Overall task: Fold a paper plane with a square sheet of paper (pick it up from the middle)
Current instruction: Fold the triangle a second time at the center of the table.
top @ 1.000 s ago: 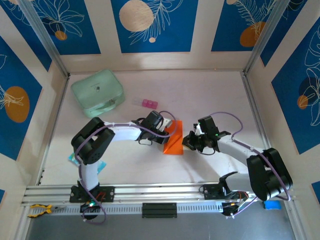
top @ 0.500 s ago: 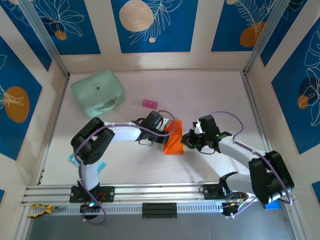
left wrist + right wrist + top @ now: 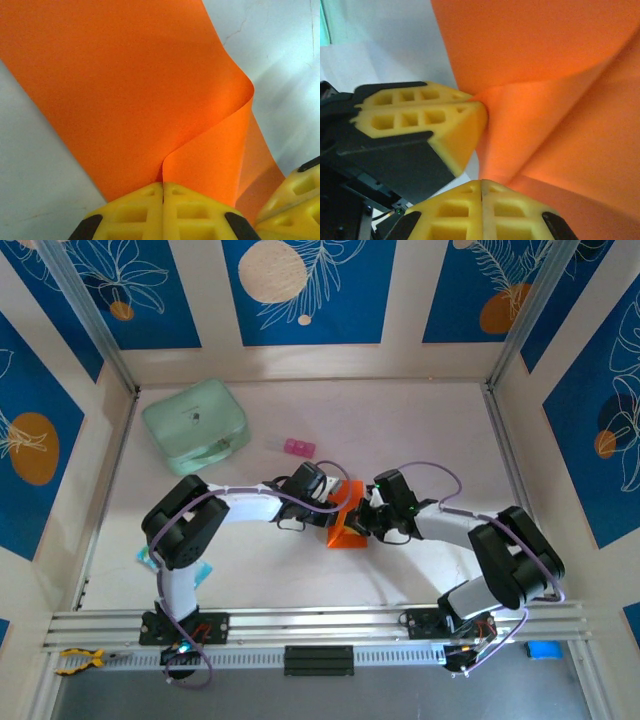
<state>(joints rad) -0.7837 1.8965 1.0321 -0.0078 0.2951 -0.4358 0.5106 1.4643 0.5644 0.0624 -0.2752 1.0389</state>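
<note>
The square sheet of paper (image 3: 347,531), bright orange, is partly folded and lifted in the middle of the table between both arms. My left gripper (image 3: 338,500) is shut on its left edge, where a curled flap meets the flat layer (image 3: 125,90); its yellow fingertips (image 3: 162,187) press together. My right gripper (image 3: 362,523) comes in from the right and is shut (image 3: 481,182) at a creased corner of the paper (image 3: 545,75). The two grippers sit almost touching: the left fingers (image 3: 420,117) show in the right wrist view, the right fingers (image 3: 295,192) in the left wrist view.
A mint-green case (image 3: 196,420) lies at the back left, with a small pink block (image 3: 298,447) to its right. Walls close the table on three sides. Yellow-handled pliers (image 3: 78,660) and a blue item (image 3: 545,649) lie beyond the front rail.
My right gripper has moved left, up to the paper and the left gripper. The paper has stayed in place between them. The left arm has held still.
</note>
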